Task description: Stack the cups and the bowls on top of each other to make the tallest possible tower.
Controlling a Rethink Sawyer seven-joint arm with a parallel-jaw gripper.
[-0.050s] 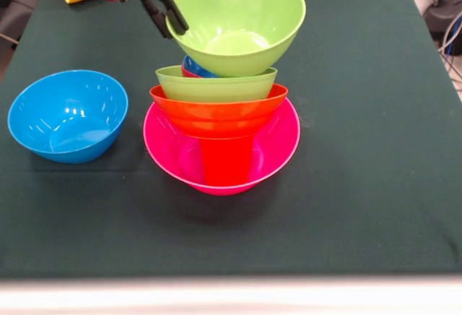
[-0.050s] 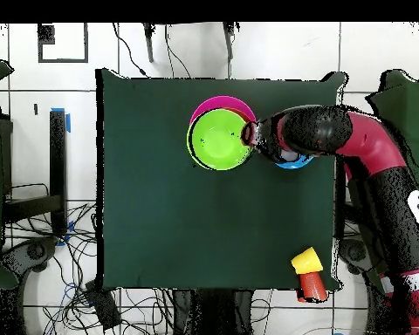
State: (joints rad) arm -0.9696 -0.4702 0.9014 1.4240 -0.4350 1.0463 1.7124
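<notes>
Pink bowl (image 1: 278, 157) base, gripper (image 1: 165, 13) pinching tilted green bowl (image 1: 238, 22)

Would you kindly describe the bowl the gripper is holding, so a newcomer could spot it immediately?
Start at the large pink bowl mid-table, base of the tower. Above it sit an orange bowl and a level lime green bowl. The one you want is the top lime green bowl: tilted, and pinched at its rim by the gripper.
</notes>
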